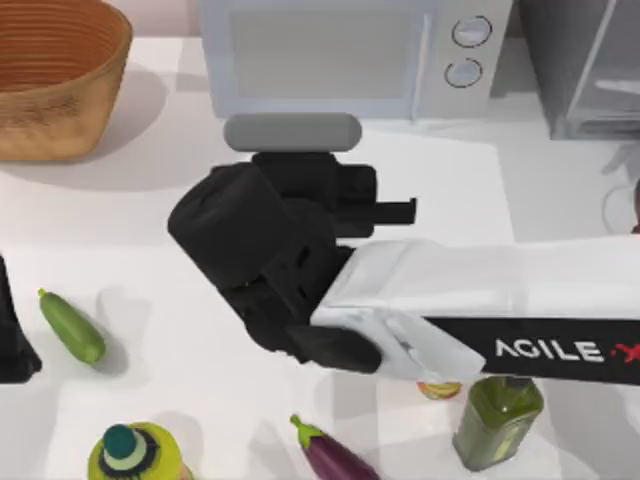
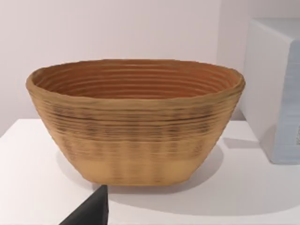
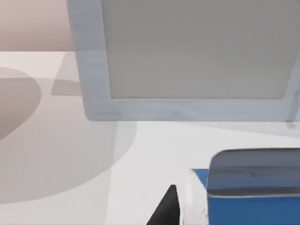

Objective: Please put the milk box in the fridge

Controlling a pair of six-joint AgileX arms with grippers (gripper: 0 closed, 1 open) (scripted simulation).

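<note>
Milk box (image 3: 243,206) before the microwave (image 3: 187,61), under the right arm.

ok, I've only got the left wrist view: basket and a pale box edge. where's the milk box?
Observer: It's in the right wrist view. The milk box stands on the table just in front of the microwave door.
Operator: right arm on it?
Observer: The right gripper has reached to the microwave front, right by the carton. One dark fingertip shows beside it. I can't tell if it's touching.
Operator: and the fridge?
Observer: The fridge is at the top view's back right corner, to the right of the microwave. That's across the table from your left arm, which is parked at the left edge.
</note>
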